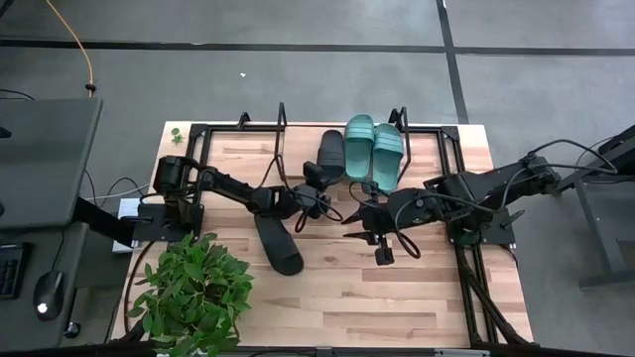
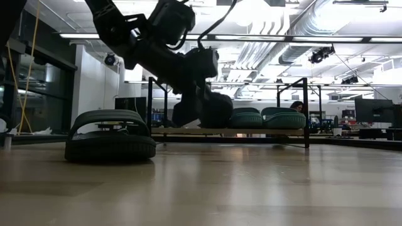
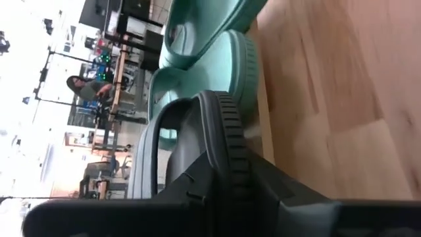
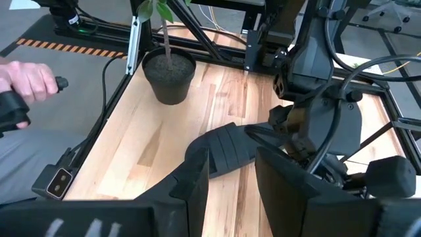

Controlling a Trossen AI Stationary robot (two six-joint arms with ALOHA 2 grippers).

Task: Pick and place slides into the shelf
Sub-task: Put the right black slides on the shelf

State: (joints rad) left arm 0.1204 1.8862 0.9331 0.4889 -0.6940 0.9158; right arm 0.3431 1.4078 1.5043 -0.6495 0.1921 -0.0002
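Two teal slides lie side by side, soles down, on the shelf's board; they also show in the low view. Left of them sits a black slide, with my left gripper shut on it at its near end. A second black slide lies sole-down on the tabletop, near and left of the shelf. My right gripper hovers open over the table's middle, pointing toward that slide and touching nothing. My left gripper holds the black slide by its near end, coming at it roughly level from the table's near-left. In the wrist view a finger lies across the ribbed rim of the sole. The far part of the slide sits over the shelf board beside the teal pair.
A potted plant stands at the table's near-left corner, its pot near and left of the loose slide. Black frame rails edge the table. A person's hand holds a controller off the table's near side. Bare wood lies near and right.
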